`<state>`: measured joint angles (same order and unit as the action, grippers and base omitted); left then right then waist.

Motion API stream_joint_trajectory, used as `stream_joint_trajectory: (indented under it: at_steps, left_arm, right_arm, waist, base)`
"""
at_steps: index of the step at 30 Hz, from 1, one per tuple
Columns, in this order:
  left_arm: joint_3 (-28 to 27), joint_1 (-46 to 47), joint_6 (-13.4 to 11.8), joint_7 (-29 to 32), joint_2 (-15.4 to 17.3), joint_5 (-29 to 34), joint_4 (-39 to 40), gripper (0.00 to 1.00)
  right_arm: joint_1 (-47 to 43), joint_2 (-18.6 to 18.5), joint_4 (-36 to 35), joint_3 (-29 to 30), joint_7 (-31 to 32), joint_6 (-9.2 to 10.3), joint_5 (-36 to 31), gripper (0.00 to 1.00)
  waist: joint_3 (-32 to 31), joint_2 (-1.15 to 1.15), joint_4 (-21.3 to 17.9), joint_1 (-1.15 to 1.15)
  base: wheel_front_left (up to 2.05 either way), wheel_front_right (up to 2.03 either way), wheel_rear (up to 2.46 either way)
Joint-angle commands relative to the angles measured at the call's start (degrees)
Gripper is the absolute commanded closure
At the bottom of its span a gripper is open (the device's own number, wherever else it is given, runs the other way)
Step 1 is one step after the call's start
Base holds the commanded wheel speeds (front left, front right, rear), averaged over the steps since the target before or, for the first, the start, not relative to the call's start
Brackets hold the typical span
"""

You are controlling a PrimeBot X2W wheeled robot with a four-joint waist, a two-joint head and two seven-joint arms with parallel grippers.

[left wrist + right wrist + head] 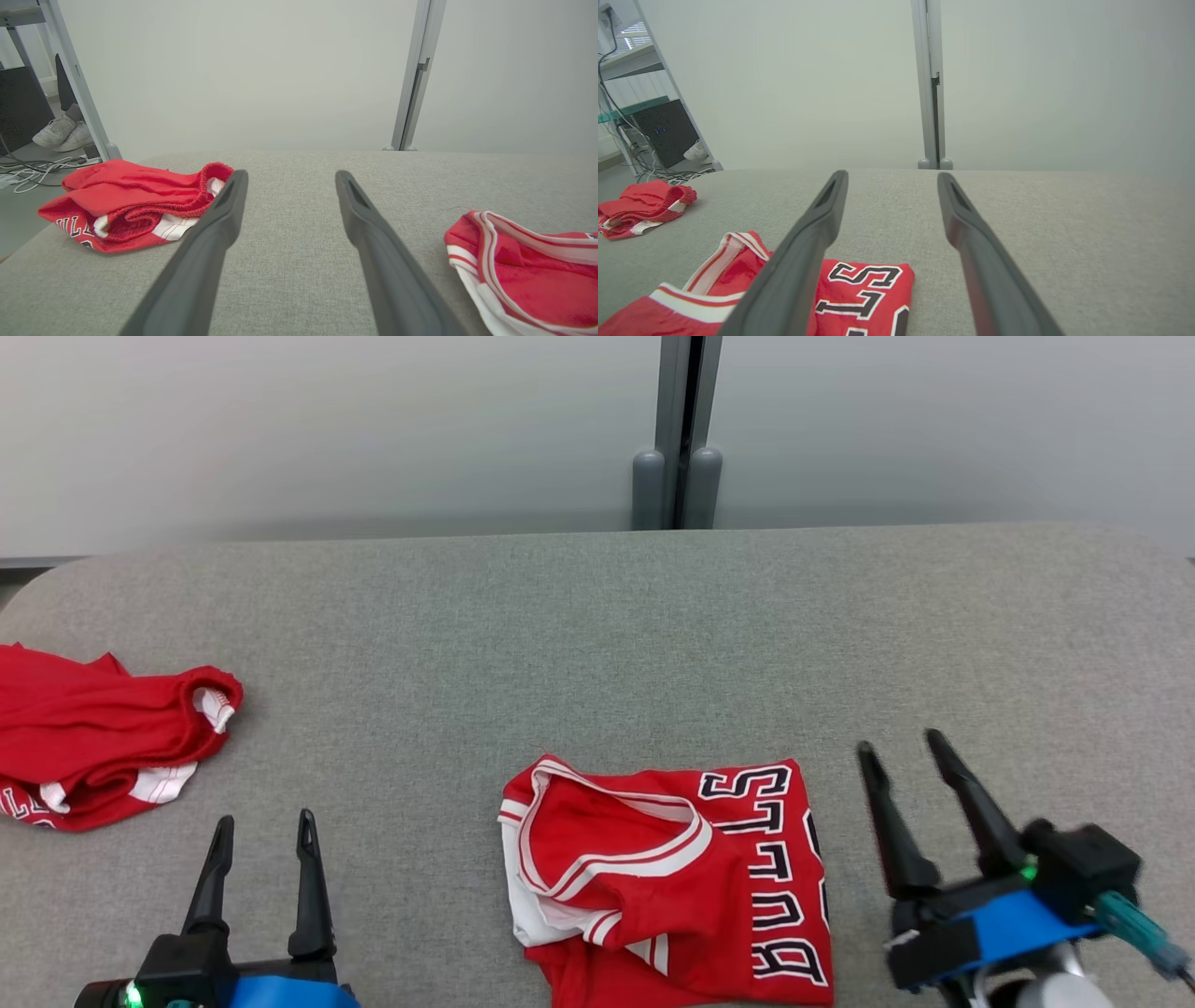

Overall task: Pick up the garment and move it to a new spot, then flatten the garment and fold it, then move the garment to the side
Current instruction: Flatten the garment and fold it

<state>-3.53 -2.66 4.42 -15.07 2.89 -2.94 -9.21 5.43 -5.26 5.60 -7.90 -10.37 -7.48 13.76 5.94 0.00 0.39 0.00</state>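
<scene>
rumpled red jersey (667, 877) lying loosely bunched at the near middle of the grey table (597, 635), black-and-white lettering (780, 887) facing up. right gripper (900, 742) just beside its right edge, fingers spread wide and empty; left gripper (265, 819) well apart on the other side, also spread, holding nothing. crumpled red shorts (93, 747) at the table's left edge.

— Pictured far left?
— Crumpled red shorts with elastic waistband (103, 747), lying on grey woven-fabric tabletop (597, 644).
— Beyond?
— Grey metal post (670, 429) between pale wall panels (327, 429); past the left end, white sneakers (63, 133), tangled pale cables (35, 173), black boxy cabinet (668, 133).
</scene>
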Motion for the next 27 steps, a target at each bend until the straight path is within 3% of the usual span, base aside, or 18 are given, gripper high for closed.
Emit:
stream_joint_trajectory:
  at_steps: [1, 10, 16, 27]
  left_arm:
    - [-0.1, -0.9, 0.1, -0.1, 0.0, 0.3, 0.3, 0.00]
    - [0.5, -3.0, 0.3, -0.1, 0.0, 0.8, 0.8, 0.00]
    - [0.8, -3.5, 0.2, -0.1, 0.0, 1.1, 0.8, 0.00]
    - [1.3, -3.5, 0.3, -0.1, 0.0, 1.4, 0.3, 0.00]
  right_arm:
    - [-2.6, -0.4, -1.2, 2.9, -0.3, -0.03, -0.3, 0.00]
    - [-11.9, 1.2, -4.6, 8.9, -1.3, -0.03, -0.7, 0.00]
    - [-16.0, 2.3, -5.1, 7.6, -1.1, -0.03, -0.7, 0.00]
    - [-15.4, 2.3, -4.0, 6.6, -1.1, -0.03, -0.5, 0.00]
  waist:
    - [-0.7, 0.00, -0.5, 0.00]
    - [-2.5, 0.00, -1.1, 0.00]
    - [-3.0, 0.00, -0.8, 0.00]
    - [-3.7, 0.00, 0.2, 0.00]
  base:
    - [0.00, 0.00, 0.00]
    - [0.00, 0.00, 0.00]
    - [0.00, 0.00, 0.00]
    - [0.00, 0.00, 0.00]
